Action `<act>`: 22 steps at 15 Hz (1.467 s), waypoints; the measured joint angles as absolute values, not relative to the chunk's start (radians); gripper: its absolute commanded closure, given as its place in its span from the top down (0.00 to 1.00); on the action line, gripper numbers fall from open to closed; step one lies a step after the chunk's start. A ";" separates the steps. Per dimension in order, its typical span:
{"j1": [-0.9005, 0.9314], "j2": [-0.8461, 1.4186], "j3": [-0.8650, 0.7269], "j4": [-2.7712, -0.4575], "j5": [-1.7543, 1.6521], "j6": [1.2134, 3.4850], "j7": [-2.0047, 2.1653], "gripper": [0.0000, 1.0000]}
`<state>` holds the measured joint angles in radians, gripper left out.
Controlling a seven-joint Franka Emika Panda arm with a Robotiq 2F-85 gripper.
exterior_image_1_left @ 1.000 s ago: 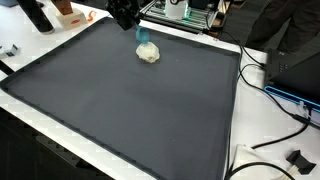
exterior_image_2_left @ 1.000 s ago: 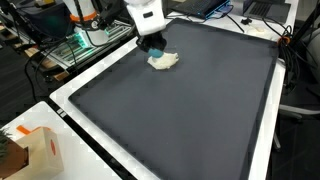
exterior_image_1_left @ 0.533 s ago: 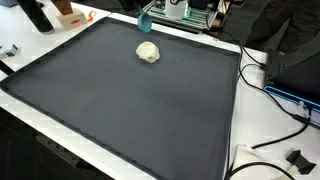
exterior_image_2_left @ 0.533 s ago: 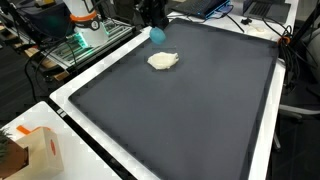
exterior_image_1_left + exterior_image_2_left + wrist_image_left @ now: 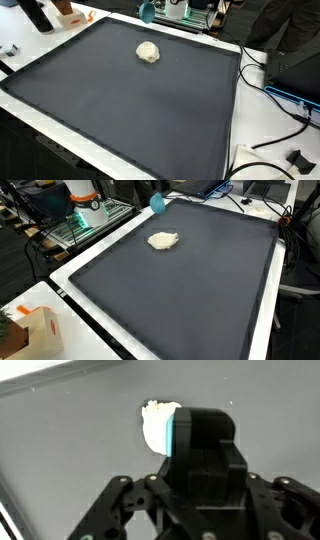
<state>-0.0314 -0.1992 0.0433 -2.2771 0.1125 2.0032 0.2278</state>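
Note:
A small teal object hangs high over the far edge of the black mat. It is held in my gripper, whose body is almost out of both exterior views. In the wrist view the black fingers stand about half open, with a teal strip showing along their left side. A white crumpled lump lies alone on the mat below, apart from the gripper and partly hidden behind the fingers in the wrist view.
The mat covers a white table. A cardboard box stands at one corner. A rack with a green light stands past the far edge. Cables run along one side, near a dark laptop.
The gripper has risen from beside the white lump, carrying the teal object up and towards the mat's far edge. The lump has stayed in place.

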 measured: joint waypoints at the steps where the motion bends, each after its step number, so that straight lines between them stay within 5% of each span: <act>1: -0.029 -0.206 0.055 -2.276 0.092 1.998 0.272 0.25; 15: 0.003 -0.231 0.159 -2.233 -0.083 1.935 0.530 0.25; 16: 0.007 -0.232 0.163 -2.230 -0.090 1.928 0.534 0.50; 22: 0.014 -0.235 0.175 -2.225 -0.106 1.916 0.546 0.50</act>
